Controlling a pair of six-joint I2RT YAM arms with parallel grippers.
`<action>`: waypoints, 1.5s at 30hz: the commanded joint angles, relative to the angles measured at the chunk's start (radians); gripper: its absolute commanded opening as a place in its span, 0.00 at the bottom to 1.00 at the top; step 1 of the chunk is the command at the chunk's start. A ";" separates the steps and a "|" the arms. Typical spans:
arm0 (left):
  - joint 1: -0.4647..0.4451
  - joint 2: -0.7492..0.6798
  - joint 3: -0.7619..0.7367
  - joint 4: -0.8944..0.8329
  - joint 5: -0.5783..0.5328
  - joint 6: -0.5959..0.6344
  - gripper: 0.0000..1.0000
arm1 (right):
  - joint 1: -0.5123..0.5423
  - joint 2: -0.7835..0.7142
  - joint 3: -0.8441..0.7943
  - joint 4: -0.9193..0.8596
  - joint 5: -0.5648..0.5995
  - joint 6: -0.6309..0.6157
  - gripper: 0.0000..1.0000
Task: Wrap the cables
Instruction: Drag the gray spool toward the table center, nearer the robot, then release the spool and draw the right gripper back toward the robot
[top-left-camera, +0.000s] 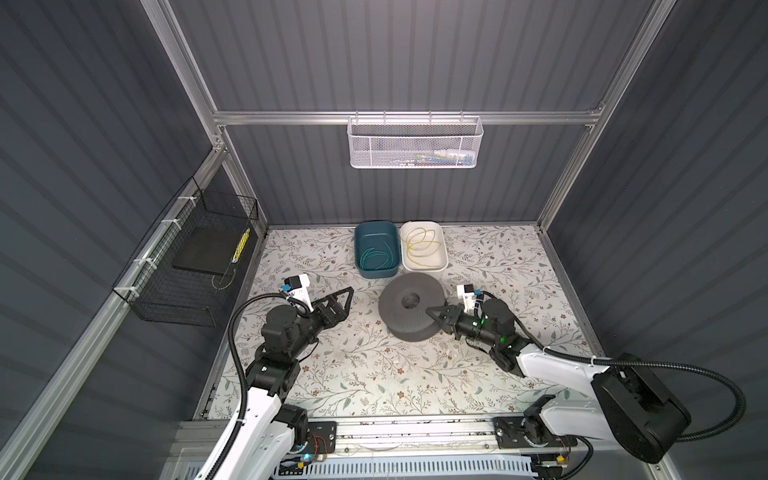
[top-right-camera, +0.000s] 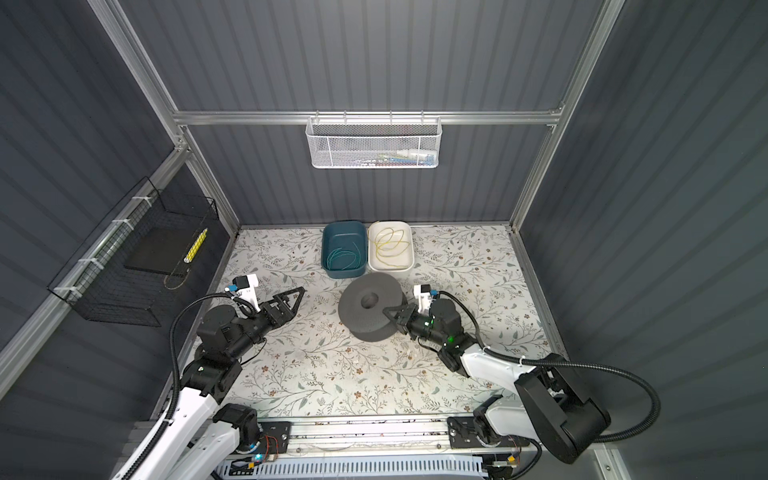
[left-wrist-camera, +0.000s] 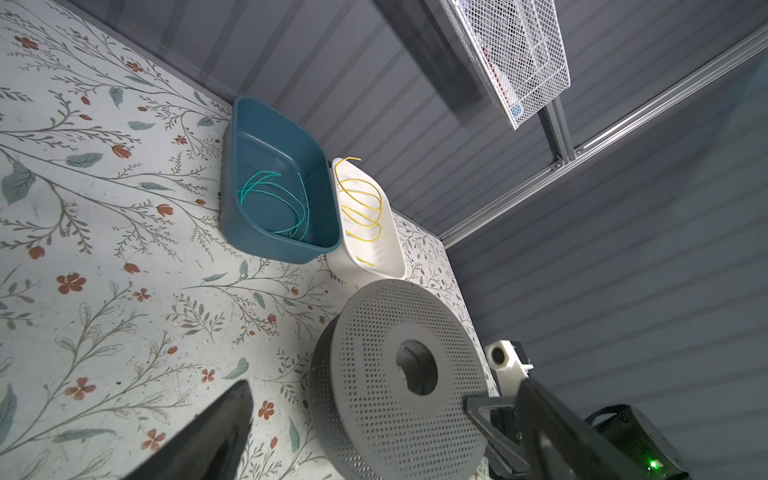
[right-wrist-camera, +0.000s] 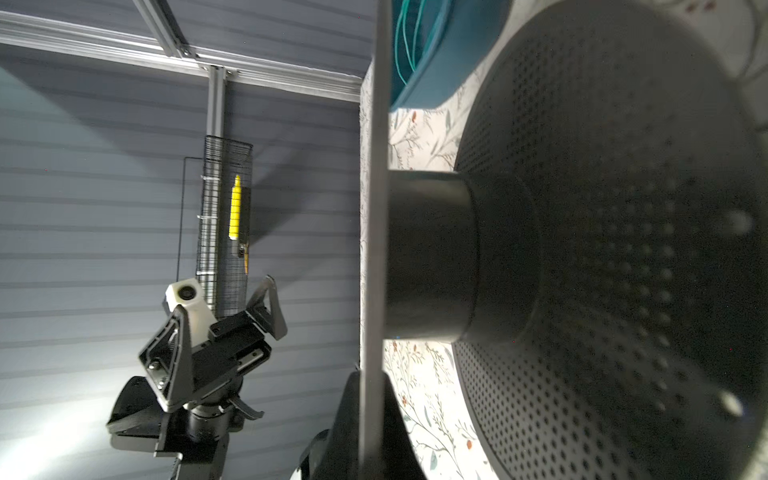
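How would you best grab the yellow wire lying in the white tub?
Come straight down from above, because the white tub's walls block any sideways approach. The yellow wire curls in loose loops that seem to stand off the floor. Pinch across one raised strand near the middle, or take the free end poking above the rim at the tub's far end.

A: Entry one. Type of place?
B: Robot lab, enclosed test cell.
A: Evidence?
B: Grey ribbed wall panels (top-left-camera: 415, 54) on an aluminium frame (top-left-camera: 291, 117), upper half. Left arm (top-left-camera: 257, 415) and right arm (top-left-camera: 552, 365) mounted on a rail (top-left-camera: 415, 430), bottom edge. Floral-covered tabletop (top-left-camera: 374, 374), centre. White mesh basket (top-left-camera: 415, 145), upper centre. Black wire basket (top-left-camera: 178, 299), left.
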 joint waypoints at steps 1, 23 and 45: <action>0.001 -0.038 -0.016 -0.044 0.002 -0.020 0.99 | 0.037 -0.033 -0.042 0.091 0.121 -0.012 0.00; 0.001 -0.058 -0.036 -0.041 0.048 -0.025 1.00 | 0.071 -0.112 -0.122 -0.229 0.190 -0.054 0.32; 0.002 -0.114 -0.144 -0.069 0.049 -0.075 0.99 | 0.091 -0.634 -0.055 -1.007 0.430 -0.242 0.63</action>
